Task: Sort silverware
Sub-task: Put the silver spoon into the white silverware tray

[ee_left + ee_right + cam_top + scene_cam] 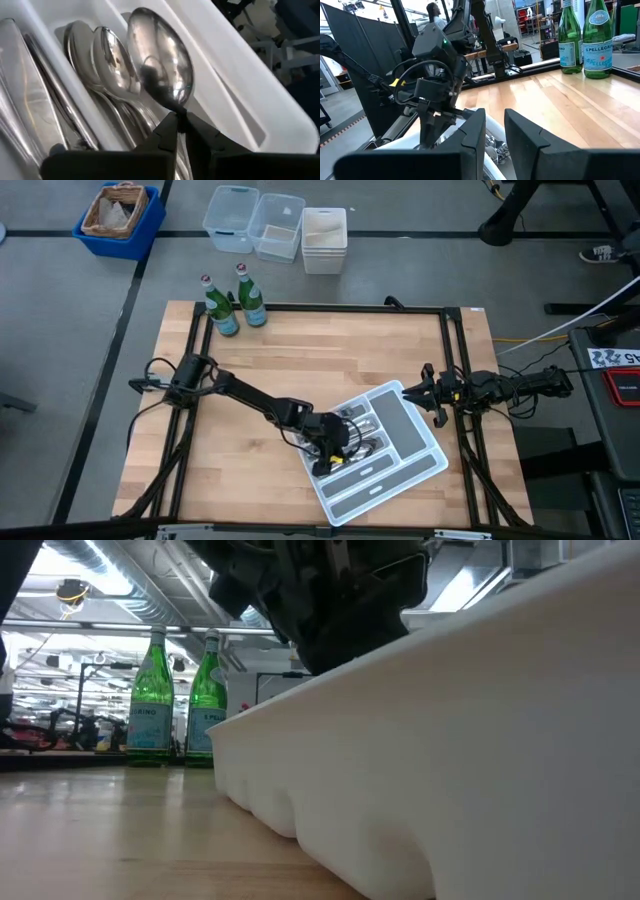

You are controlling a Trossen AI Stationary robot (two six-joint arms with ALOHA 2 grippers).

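A white divided tray (pixel 438 463) lies slantwise on the wooden table near its front right; its side wall (pixel 450 740) fills the low view. My left gripper (pixel 332 452) reaches down into the tray's left end and is shut on a shiny spoon (pixel 160 60). The spoon's bowl stands over a compartment where other spoons (pixel 107 55) lie stacked. More silverware (pixel 30 100) lies in the neighbouring compartment. My right gripper (pixel 412 390) waits level at the tray's far right corner, open (pixel 495 135) with nothing between its fingers. My left gripper pinches the spoon at its neck (pixel 178 107), just behind the bowl, between its two fingertips (pixel 167 132). The fingers slant down from the table's left side and lie along the spoon. The bowl juts out beyond the fingertips over the spoon compartment; the fingers hide the handle.
Two green glass bottles (pixel 222 310) (pixel 250 298) stand at the table's far left corner. Beyond the table's far edge are clear plastic bins (pixel 255 222) and a blue crate (pixel 118 218) on the floor. Bare wood lies left of the tray and behind it.
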